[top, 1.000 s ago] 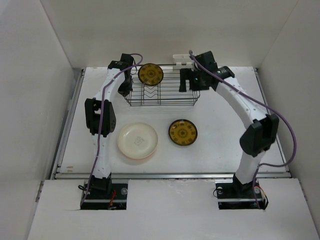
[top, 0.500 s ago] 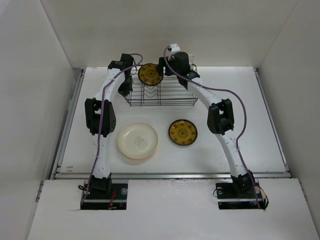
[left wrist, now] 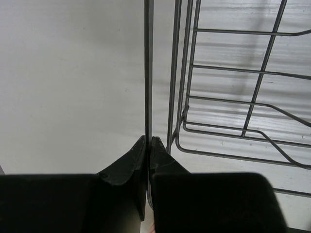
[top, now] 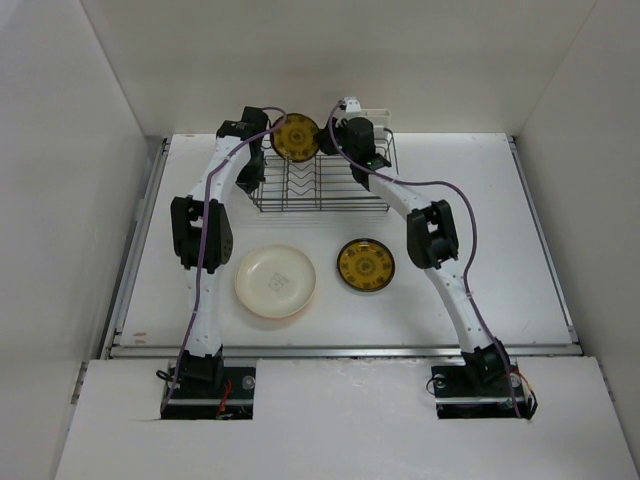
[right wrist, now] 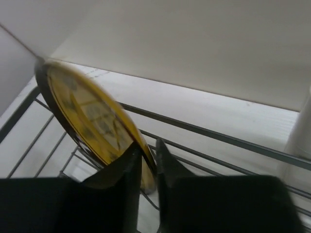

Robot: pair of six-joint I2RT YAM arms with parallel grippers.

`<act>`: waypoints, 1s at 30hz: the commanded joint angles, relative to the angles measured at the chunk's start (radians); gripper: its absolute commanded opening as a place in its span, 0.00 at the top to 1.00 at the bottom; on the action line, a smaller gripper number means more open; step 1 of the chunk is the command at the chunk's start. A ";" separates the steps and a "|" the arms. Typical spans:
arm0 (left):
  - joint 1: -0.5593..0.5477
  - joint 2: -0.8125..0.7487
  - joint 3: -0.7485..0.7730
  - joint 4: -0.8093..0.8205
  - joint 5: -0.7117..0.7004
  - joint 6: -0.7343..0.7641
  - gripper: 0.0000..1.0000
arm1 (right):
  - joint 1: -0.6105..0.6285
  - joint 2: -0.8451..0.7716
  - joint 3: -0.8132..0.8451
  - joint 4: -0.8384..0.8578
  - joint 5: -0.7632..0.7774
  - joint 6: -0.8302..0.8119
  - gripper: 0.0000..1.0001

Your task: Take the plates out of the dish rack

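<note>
Plate (right wrist: 87,114) rim newly pinched by right end effector (right wrist: 148,145), left end effector (left wrist: 149,141) clamped on dish rack (top: 320,195)

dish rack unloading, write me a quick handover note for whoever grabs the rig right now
Left gripper: jaws shut on a thin wire at the left end of the dish rack, apparently steadying it.
Right gripper: jaws closed on the rim of the upright yellow plate, at the rack's far left.
Done: cream plate and second yellow plate lie flat on the table in front of the rack.
Left: lift the held plate out and set it down. No other plate shows in the rack.
</note>
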 commanded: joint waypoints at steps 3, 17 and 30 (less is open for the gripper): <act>0.007 0.066 -0.001 -0.022 -0.026 0.006 1.00 | 0.008 -0.061 -0.035 0.098 -0.067 0.042 1.00; 0.007 0.066 0.009 -0.050 -0.026 -0.047 1.00 | -0.002 -0.460 -0.338 0.308 0.146 0.005 1.00; 0.007 0.023 0.009 -0.081 -0.012 -0.178 1.00 | -0.075 -0.799 -0.540 -0.144 -0.016 0.063 1.00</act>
